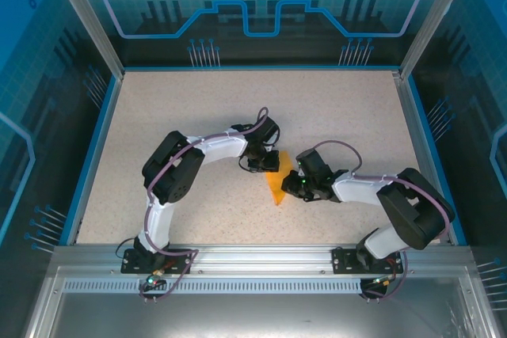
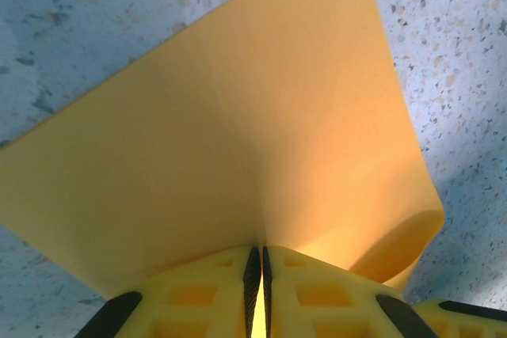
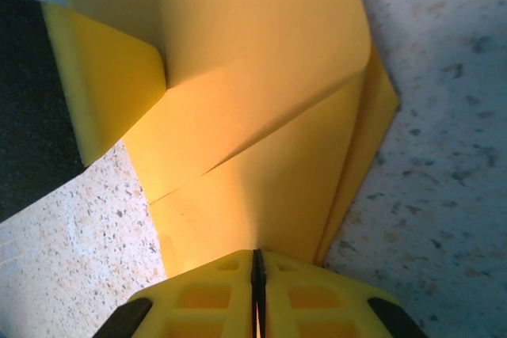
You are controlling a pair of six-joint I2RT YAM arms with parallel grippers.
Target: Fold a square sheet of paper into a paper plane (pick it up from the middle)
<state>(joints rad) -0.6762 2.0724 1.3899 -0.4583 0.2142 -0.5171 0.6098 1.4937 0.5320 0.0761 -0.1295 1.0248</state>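
Between left end effector (image 2: 257, 263) and right end effector (image 3: 256, 267), pinched orange paper (image 1: 276, 188), half hidden.

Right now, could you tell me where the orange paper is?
Top view: the folded orange paper is near the centre of the table, held by the left gripper and the right gripper.

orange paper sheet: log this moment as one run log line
left gripper: shut on creased bright orange paper sheet | right gripper: shut on same sheet | sheet: partly folded, plane unfinished
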